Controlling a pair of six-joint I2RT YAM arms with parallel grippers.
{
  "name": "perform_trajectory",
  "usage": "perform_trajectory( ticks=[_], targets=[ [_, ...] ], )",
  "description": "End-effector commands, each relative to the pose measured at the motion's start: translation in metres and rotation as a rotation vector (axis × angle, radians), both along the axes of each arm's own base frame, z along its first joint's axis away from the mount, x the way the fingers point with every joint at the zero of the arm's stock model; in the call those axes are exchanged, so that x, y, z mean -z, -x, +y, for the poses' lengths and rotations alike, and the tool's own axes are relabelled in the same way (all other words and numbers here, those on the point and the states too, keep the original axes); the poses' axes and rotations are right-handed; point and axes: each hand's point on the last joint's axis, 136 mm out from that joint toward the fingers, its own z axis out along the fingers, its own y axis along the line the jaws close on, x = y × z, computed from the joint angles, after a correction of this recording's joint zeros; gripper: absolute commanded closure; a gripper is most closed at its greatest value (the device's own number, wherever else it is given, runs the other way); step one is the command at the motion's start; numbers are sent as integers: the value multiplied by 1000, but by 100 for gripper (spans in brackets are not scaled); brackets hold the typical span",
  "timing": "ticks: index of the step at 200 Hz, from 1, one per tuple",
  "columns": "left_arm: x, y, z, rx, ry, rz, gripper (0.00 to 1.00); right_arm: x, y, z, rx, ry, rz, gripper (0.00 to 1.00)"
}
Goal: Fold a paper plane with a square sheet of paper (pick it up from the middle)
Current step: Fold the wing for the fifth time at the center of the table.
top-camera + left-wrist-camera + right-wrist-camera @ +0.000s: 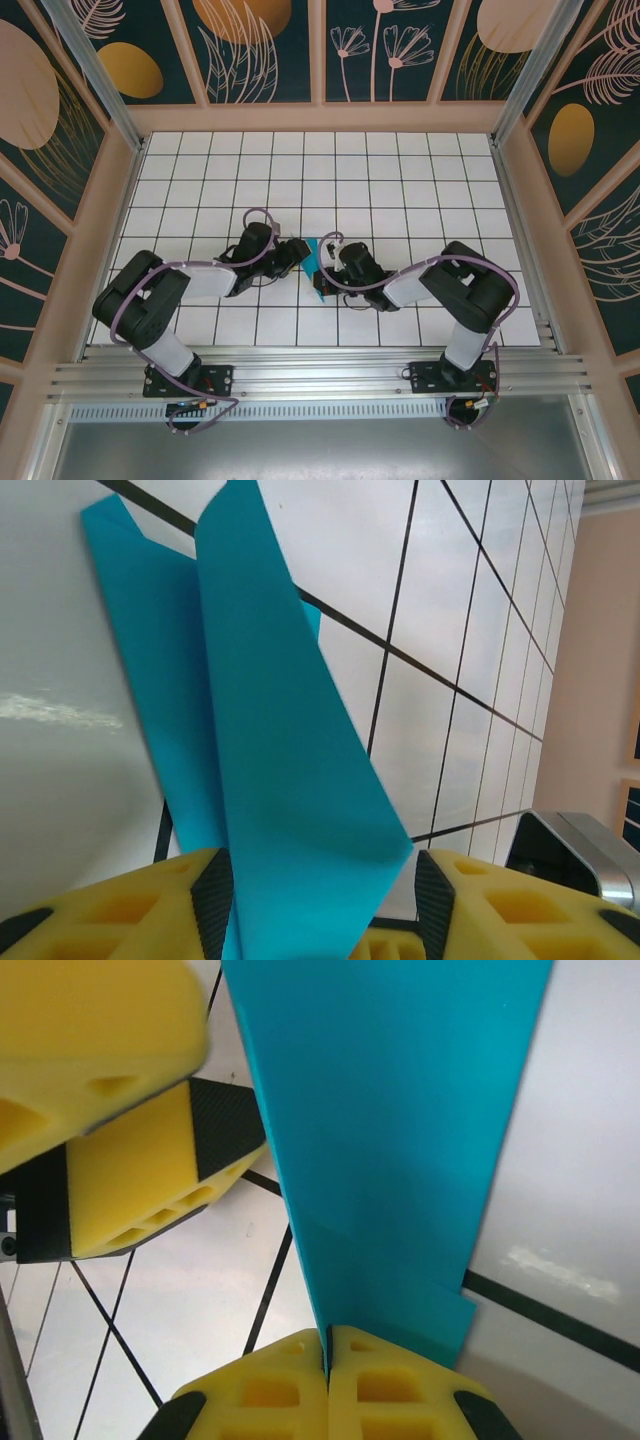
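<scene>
The right gripper (327,1348) is closed flat on one end of the paper (400,1110), its two yellow pads meeting with only the sheet between them. The left gripper (322,895) stands about half open, with its pads either side of the folded paper. A gap is seen at one pad, so no firm pinch can be claimed there. Between the two grippers the paper is carried on edge over the table (400,190), near the middle of the nearer tiles. Whether its far end touches the surface cannot be told. It is already creased into a narrow, layered shape with one flap leaning outward.

The paper is judged very light, thin and limp away from its creases. It would be expected to bow when supported at one point, to slip from smooth pads, or to tear if pulled between the arms. Stiffness is offered only along the folds. A hold is best taken on the layered crease, close to the right gripper's pinch, with the pads closed gently across all layers and the flaps left free.
</scene>
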Motion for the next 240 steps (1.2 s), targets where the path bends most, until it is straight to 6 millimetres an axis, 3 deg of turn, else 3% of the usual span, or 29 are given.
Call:
perform_trajectory(
  ticks=[1,36,111,164,240],
  targets=[
    [-13,-6,9,-30,-36,-51,45,-18,2,4,-30,-94,37,99],
    [-20,-5,11,-28,-27,-82,45,-21,5,5,-60,-165,105,99],
    [-41,-9,-7,29,71,-138,45,3,6,4,-74,-95,213,99],
    [-38,-8,-19,71,135,-133,43,21,9,1,-64,-50,269,99],
    [-37,-9,-28,98,186,-134,41,25,9,2,-77,-25,293,96]
  ],
)
